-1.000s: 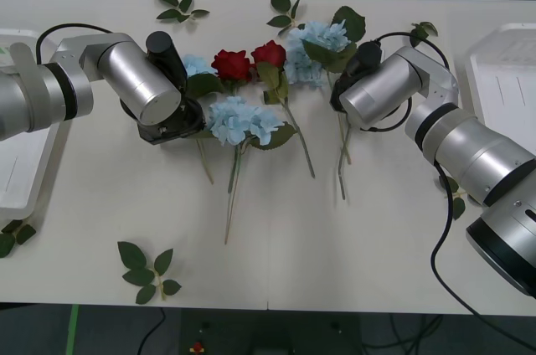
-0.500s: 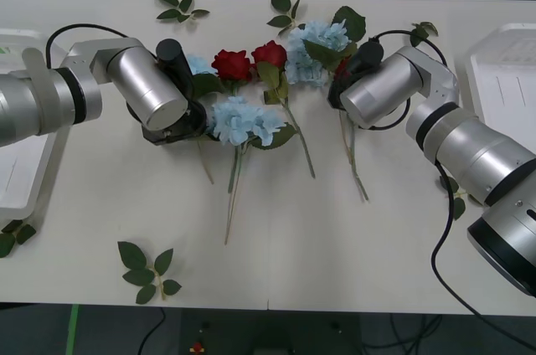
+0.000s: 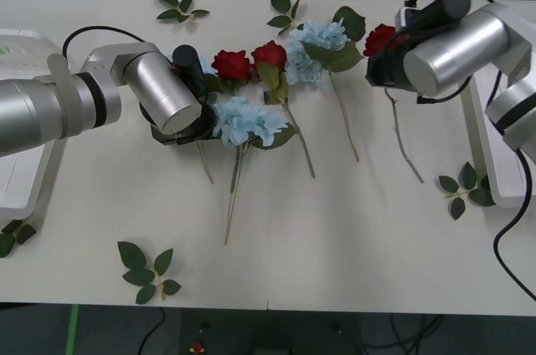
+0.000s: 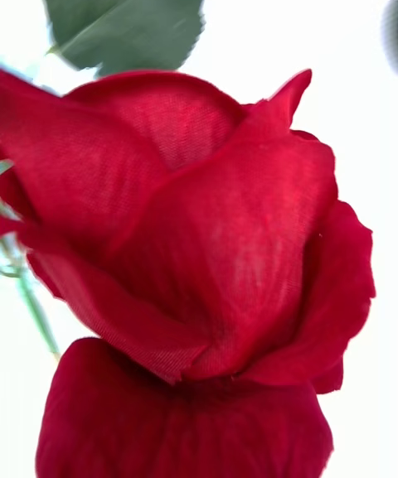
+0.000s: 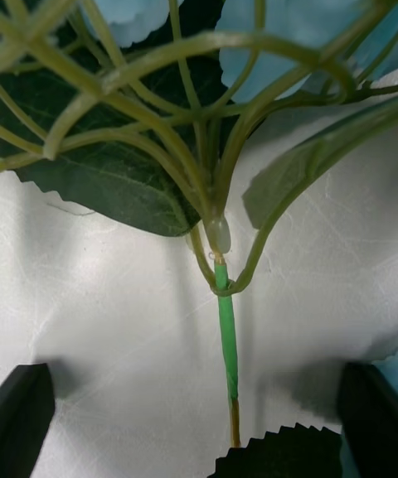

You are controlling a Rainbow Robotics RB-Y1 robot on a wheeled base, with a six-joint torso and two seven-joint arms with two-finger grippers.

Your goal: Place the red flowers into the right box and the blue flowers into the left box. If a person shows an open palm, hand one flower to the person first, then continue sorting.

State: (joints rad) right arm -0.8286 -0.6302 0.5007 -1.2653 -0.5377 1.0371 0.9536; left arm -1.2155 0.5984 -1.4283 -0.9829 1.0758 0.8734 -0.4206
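My right gripper [image 3: 383, 60] is shut on a red flower [image 3: 380, 37], held above the table near the right box [image 3: 494, 112]; its stem trails down to the table. The same red flower [image 4: 199, 279] sits right before the right wrist camera. Two more red flowers [image 3: 231, 64] [image 3: 269, 54] lie at the table's middle among the blue flowers [image 3: 247, 120] [image 3: 314, 49]. In the left wrist view my left gripper [image 5: 197, 395] is open, its black fingers [image 5: 29, 420] either side of a blue flower's stem [image 5: 225, 337]. From the front, that left gripper [image 3: 199, 125] is beside the lower blue head. The left box [image 3: 25, 179] is at the left edge.
Loose green leaf sprigs lie at the back [image 3: 180, 7] [image 3: 285, 12], near the front left [image 3: 146, 271], by the left box [image 3: 12, 234] and beside the right box [image 3: 465, 187]. Bare table stretches along the front.
The right arm has lifted the red flower and swung it right, toward the right box. The left gripper has edged right, closer to the blue flower.
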